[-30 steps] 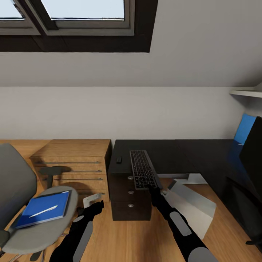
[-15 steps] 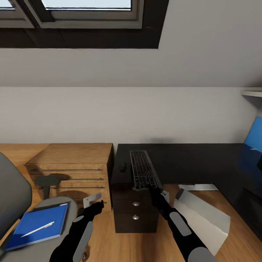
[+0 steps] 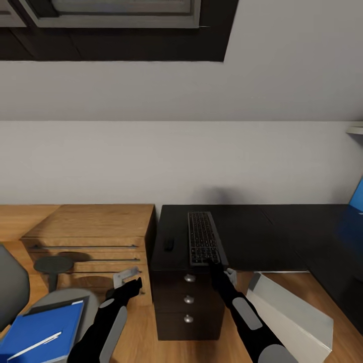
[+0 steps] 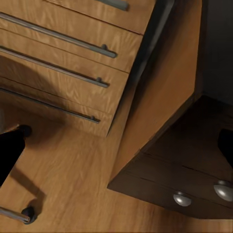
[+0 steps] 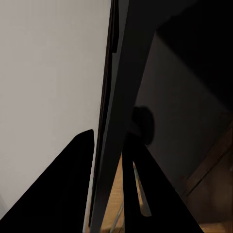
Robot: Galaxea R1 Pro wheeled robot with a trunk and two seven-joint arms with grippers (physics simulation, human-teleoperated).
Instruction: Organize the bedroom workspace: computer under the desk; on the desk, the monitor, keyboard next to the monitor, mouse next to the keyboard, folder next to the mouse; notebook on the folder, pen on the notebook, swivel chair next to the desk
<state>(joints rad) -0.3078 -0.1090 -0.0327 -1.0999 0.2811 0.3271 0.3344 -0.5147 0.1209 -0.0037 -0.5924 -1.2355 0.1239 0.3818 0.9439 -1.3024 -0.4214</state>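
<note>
The head camera is looking forward and down from above both arms at the black desk [image 3: 262,232] and the wall. The left wrist camera is facing the wooden dresser [image 4: 73,58] closely, and both are sharing the desk's drawers [image 3: 187,302]

A plain grey wall [image 3: 181,161] ran behind everything, with a dark window frame [image 3: 116,30] set in the sloped ceiling above. The floor [image 3: 141,327] was warm wood. A wooden dresser [image 3: 91,232] with long bar handles stood just beside a dark drawer unit [image 3: 189,307] with round knobs.
</note>
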